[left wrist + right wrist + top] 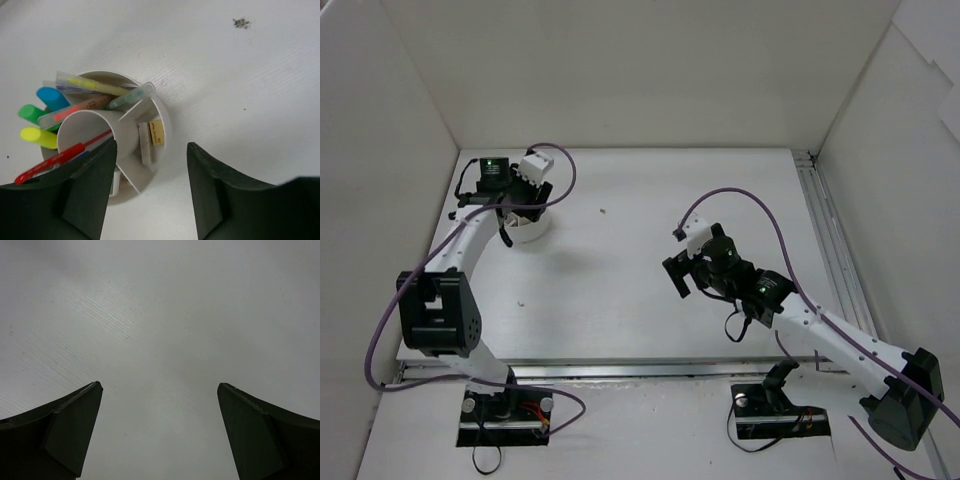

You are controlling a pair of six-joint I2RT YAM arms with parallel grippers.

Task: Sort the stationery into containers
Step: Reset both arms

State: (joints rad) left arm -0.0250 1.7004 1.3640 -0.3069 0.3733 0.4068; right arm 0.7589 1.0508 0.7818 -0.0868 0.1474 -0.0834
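The round white container point(166, 120) with inner dividers stands at the table's back left point(532, 232). It holds the stationery: highlighters with blue point(51, 97), green point(30, 112) and yellow point(37, 136) ends, a red pen point(55, 160), clear pens point(95, 87), and a tan eraser point(157, 132) beside a white eraser point(144, 145) in one compartment. My left gripper point(152, 145) hovers just above the tub's near side point(523, 212), open, with nothing between its fingers. My right gripper point(160, 385) hangs wide open over bare table at mid-right point(678, 270), holding nothing.
A small dark speck point(241, 22) lies on the white table right of the tub point(603, 211). White walls enclose the table at back and both sides. A metal rail point(830, 250) runs along the right edge.
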